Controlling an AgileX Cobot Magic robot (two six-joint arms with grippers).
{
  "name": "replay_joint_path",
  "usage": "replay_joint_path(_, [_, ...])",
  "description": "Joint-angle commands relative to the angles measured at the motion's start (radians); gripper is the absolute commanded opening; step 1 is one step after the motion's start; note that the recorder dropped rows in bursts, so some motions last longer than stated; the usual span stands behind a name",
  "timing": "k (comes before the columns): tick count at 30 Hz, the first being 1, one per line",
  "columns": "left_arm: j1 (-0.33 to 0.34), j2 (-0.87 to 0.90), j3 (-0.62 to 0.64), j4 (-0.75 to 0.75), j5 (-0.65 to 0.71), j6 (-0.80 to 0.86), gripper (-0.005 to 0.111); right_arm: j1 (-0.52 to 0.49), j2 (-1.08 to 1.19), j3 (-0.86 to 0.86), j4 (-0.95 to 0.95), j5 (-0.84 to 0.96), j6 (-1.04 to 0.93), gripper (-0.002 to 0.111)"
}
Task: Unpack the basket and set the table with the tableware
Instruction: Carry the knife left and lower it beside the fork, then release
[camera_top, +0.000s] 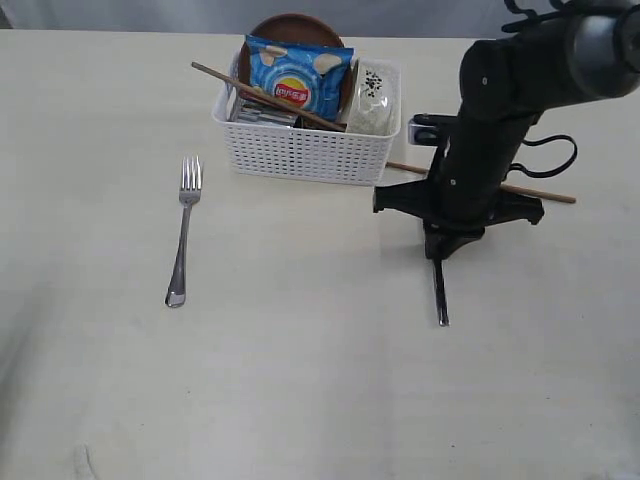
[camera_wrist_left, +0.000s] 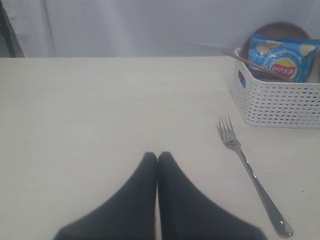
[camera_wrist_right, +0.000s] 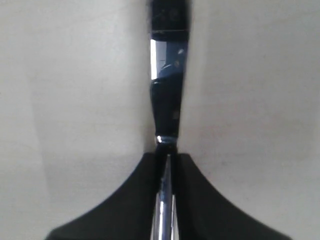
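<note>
A: How far is the setting going?
B: The fork (camera_top: 183, 235) is lying on the table (camera_top: 300, 400), left of the basket (camera_top: 300, 152). The right gripper (camera_top: 437, 256) is clamping the knife (camera_top: 440, 300) by the basket's right side. The brown plate (camera_top: 295, 28), chopstick (camera_top: 262, 91) and chip bag (camera_top: 298, 78) are waiting in the basket.
A: And the left gripper (camera_wrist_left: 157, 161)?
B: Only its wrist view is showing it: fingers pressed together, empty.

Fork (camera_top: 183, 232) glossy steel; knife (camera_wrist_right: 167, 90) mirror-polished; basket (camera_top: 305, 152) matt perforated plastic; table (camera_top: 300, 380) matt.

Cream table (camera_top: 300, 400): fork (camera_top: 183, 230), white basket (camera_top: 305, 155)
</note>
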Motion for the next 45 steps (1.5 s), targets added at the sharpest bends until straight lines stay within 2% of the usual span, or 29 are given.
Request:
replay_joint_path(1, [0.002,-0.003,0.003,0.009,-0.011,-0.004,0.000,-0.003,0.047,0.083,0.022,-0.083,-0.056,0.000])
replay_joint_path(6, [0.002,-0.003,0.003,0.009,-0.011,-0.004,0.000,-0.001,0.000,0.120,0.117,-0.084,-0.170,0.000])
replay_joint_path(14, [0.002,-0.003,0.003,0.009,-0.011,-0.004,0.000,0.043,-0.234,0.126,0.119,-0.039,-0.186,0.000])
replay_joint_path(22, [0.002,-0.003,0.003,0.009,-0.011,-0.004,0.000,0.181,-0.367,0.089,0.136,-0.049,-0.185,0.000])
replay_joint_path(28, [0.002,-0.003,0.003,0.009,-0.011,-0.004,0.000,0.328,-0.309,-0.007,0.172,-0.118,-0.126,0.000])
replay_joint_path(35, [0.002,-0.003,0.003,0.009,-0.011,-0.004,0.000,0.464,-0.143,-0.216,0.172,-0.179,-0.031,0.000])
replay_joint_path(45, [0.002,-0.003,0.003,0.009,-0.011,-0.004,0.000,0.528,0.100,-0.531,0.150,-0.200,-0.021,0.000])
